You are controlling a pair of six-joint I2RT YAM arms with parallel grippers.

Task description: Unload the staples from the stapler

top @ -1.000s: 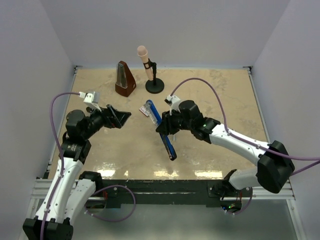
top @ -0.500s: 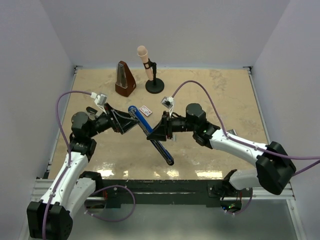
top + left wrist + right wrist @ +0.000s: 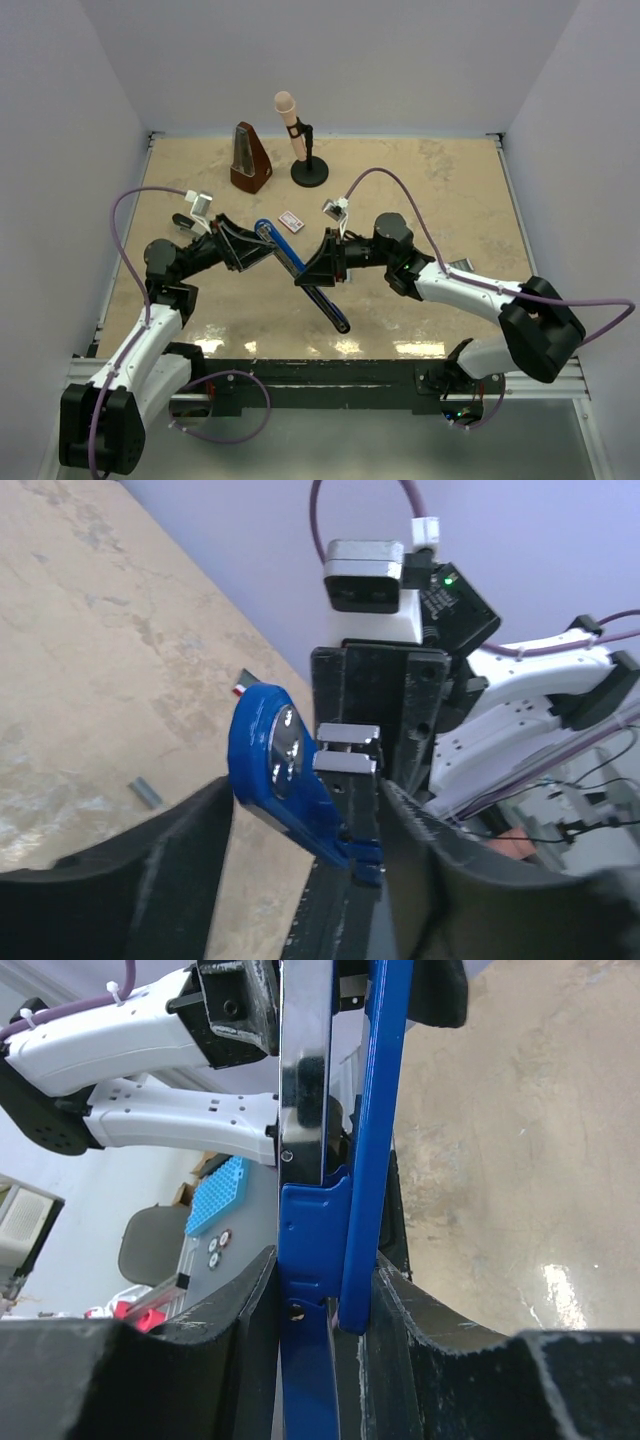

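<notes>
Where lilac walls [image 3: 330, 60] enclosed the mottled beige table [image 3: 450, 190], we saw the right gripper [image 3: 308, 274] clamping the stapler [image 3: 333, 308] mid-frame. The left gripper [image 3: 266, 246] flanked its tip, and we couldn't tell whether it held.

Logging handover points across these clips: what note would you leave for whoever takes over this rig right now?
Right gripper: fingers shut on the stapler, which is held off the table.
Left gripper: fingers straddle the stapler's blue end; grip unclear.
Staples: one loose strip lies on the table.
Done: stapler lifted, both arms at it.
Left: check the rail and clear it; whether any staples remain inside cannot be seen.
</notes>
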